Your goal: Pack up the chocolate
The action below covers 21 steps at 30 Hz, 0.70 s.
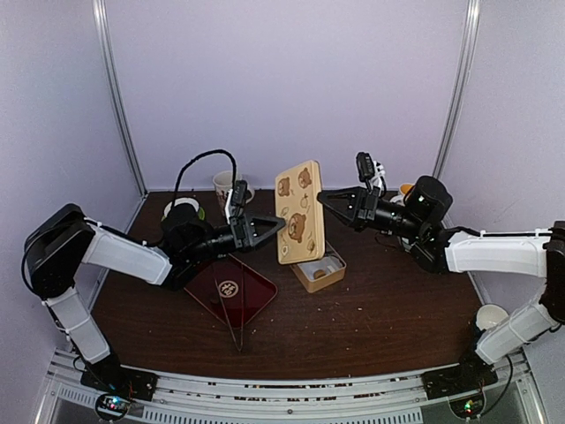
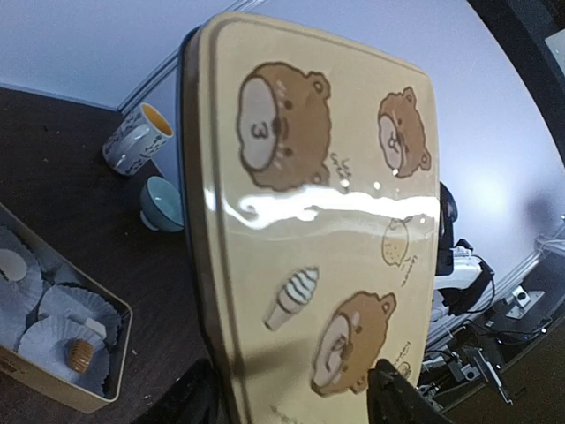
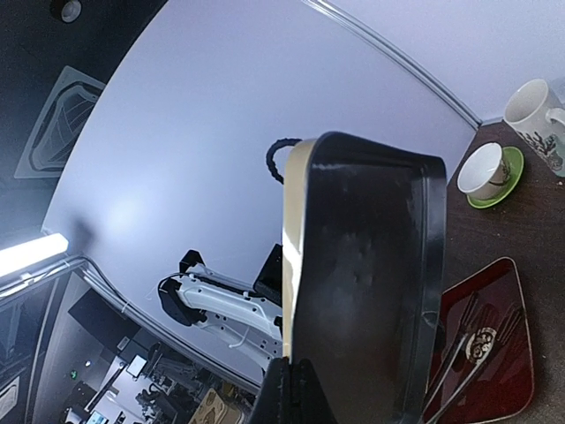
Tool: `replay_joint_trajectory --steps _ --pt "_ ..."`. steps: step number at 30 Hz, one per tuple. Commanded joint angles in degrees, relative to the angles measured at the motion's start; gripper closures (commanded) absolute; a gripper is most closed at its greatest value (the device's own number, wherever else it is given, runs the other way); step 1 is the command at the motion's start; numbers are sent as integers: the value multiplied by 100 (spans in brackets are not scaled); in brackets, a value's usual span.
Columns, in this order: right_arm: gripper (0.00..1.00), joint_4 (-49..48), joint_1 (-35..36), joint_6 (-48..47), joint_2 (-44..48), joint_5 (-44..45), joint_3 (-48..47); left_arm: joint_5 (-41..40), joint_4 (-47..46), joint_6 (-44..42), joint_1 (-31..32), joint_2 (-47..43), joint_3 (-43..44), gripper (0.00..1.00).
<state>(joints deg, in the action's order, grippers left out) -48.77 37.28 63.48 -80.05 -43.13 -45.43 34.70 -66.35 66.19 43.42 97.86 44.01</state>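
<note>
My left pincer [image 1: 272, 231] is part open at one edge of the upright lid [image 1: 297, 212]. My right pincer [image 1: 324, 199], clenched, pinches the opposite edge. Below the lid, between both pincers, sits the open tin [image 2: 106, 389], filled with white paper liners [image 2: 53, 305]. One liner holds a brown chocolate [image 2: 79, 354]. Past the lid from my left pincer stand a mug [image 2: 137, 139] and a teal cup [image 2: 163, 203].

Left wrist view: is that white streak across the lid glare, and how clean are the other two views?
Left wrist: yes, a glare band crosses the lid under the top bear, washing out the print there. Right wrist: the lid's dark inside shows little detail, and the wall seam curves from lens distortion. Top external: evenly lit and sharp, the poles slightly bowed.
</note>
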Motion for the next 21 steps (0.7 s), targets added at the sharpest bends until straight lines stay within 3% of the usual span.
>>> replay_joint_trajectory --steps 1,5,11,16,21 --pt "100 -199 -462 -26 -304 -160 107 -272 1196 -676 -61 19 355 39" --pt "100 -450 -794 105 -536 -438 95 -877 3179 -1425 -55 -15 844 33" --pt "100 -179 -1109 -84 -457 -641 91 -1503 5037 -1992 -53 277 1782 23" --pt "100 1367 -1343 -1184 174 -478 133 -2131 6736 -1942 -44 944 2871 20" --pt "100 3072 -1399 -2332 881 -63 18 -2608 7452 -1448 -34 1661 3666 22"
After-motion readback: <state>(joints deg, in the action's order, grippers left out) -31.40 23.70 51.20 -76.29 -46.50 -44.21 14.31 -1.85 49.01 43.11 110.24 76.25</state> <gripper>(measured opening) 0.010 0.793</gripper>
